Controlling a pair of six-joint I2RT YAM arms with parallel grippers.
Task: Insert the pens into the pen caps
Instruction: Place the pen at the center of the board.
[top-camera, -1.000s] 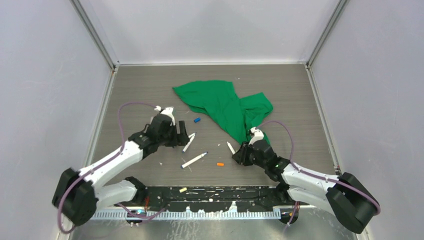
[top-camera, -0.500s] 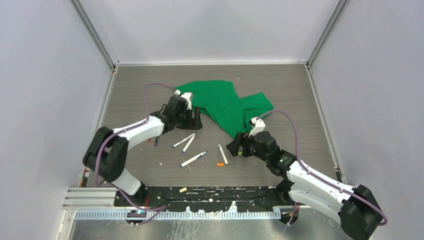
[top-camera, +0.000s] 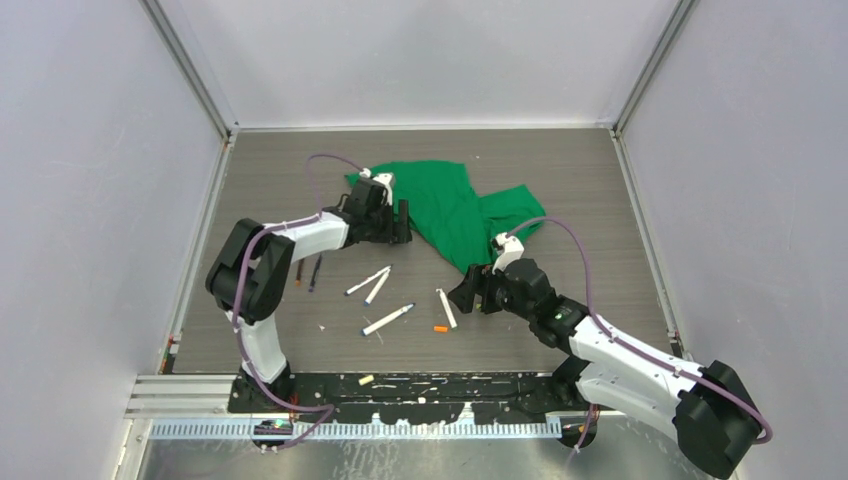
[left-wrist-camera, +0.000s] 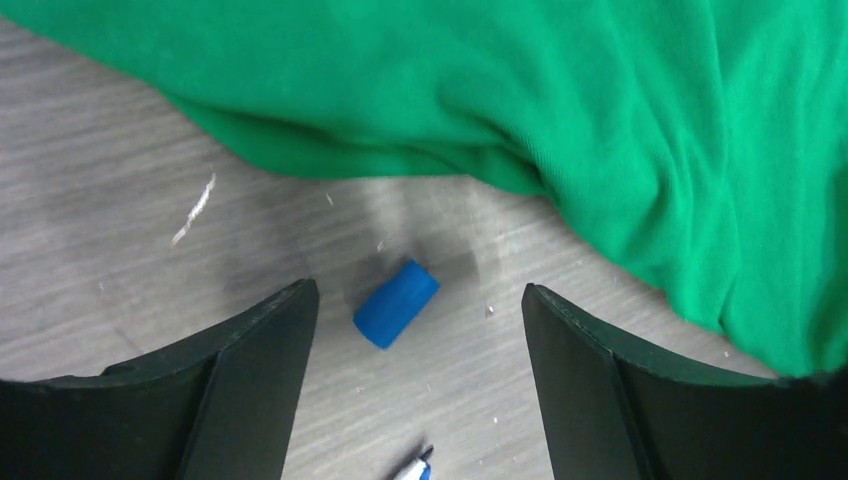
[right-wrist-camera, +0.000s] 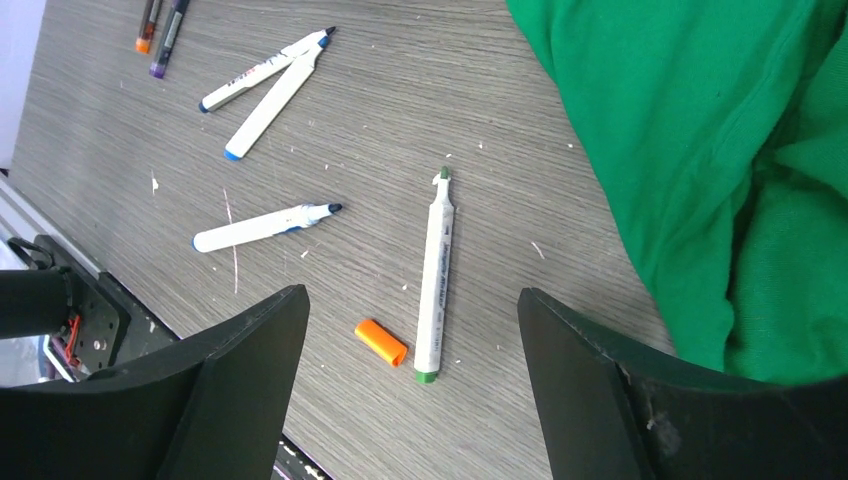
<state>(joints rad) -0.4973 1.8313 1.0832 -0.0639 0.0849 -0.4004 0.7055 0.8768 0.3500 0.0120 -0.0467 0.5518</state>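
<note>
Blue cap (left-wrist-camera: 396, 303) lies on the table (left-wrist-camera: 120, 200) between the spread jaws of the left gripper (left-wrist-camera: 418, 292), just beside the green cloth (left-wrist-camera: 600, 100). The gripper should descend straight and close across the cap's sides, clear of the fabric. Also spread, the right gripper (right-wrist-camera: 410, 295) hovers over the green-tipped pen (right-wrist-camera: 436, 270) and orange cap (right-wrist-camera: 381, 342).

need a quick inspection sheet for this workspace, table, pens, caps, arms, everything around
surface: grey wood-grain table, small white specks, no spill seen
job's things: four white pens loose mid-table, among them a green-ended pen; two darker pens further left; blue cap by the cloth; orange cap beside the green-ended pen
clutter: green cloth bunched at the back
grippers: left end effector open over the blue cap, empty; right end effector open above the green-ended pen, empty
cables: purple cable looped over each arm, clear of the pens
surroundings: pale walls on three sides; metal rail at near edge
</note>
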